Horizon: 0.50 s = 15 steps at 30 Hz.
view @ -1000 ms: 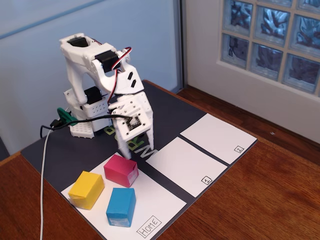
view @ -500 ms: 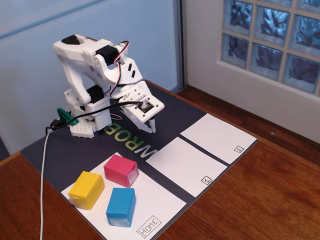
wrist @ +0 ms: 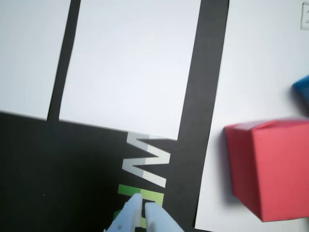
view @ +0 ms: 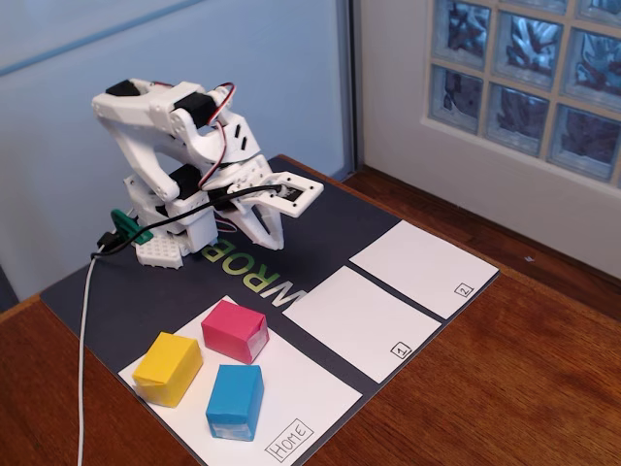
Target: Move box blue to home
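Note:
The box blue (view: 234,401) rests on the home sheet (view: 312,390), close to the handwritten "Home" label, with its paler end facing the camera. In the wrist view only its corner (wrist: 302,89) shows at the right edge, on the home sheet (wrist: 251,63). My gripper (view: 267,236) is folded back near the arm's base, well behind the blocks and above the dark mat. Its jaws stand together, shut on nothing, and they enter the wrist view at the bottom, where the gripper (wrist: 143,205) hangs over the mat's lettering.
A pink block (view: 234,330) and a yellow block (view: 168,368) also sit on the home sheet; the pink block (wrist: 270,164) fills the wrist view's right side. Smaller white squares "1" (view: 359,320) and "2" (view: 422,267) lie to the right. A white cable (view: 83,340) trails left.
The arm has folded back toward its base. The gripper drew back from just behind the pink block. The blocks have not moved.

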Available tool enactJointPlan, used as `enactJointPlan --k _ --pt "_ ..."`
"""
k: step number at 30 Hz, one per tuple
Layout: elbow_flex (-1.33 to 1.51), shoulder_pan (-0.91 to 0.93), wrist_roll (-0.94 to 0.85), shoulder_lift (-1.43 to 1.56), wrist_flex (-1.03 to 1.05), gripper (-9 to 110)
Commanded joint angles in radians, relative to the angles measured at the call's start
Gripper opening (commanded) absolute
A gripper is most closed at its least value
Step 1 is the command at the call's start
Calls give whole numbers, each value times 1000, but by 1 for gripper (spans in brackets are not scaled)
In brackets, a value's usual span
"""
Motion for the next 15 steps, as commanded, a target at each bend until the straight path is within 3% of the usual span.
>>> enactJointPlan --k 1,15 --pt "110 6 -11 160 6 0" --pt "488 57 64 531 40 0"
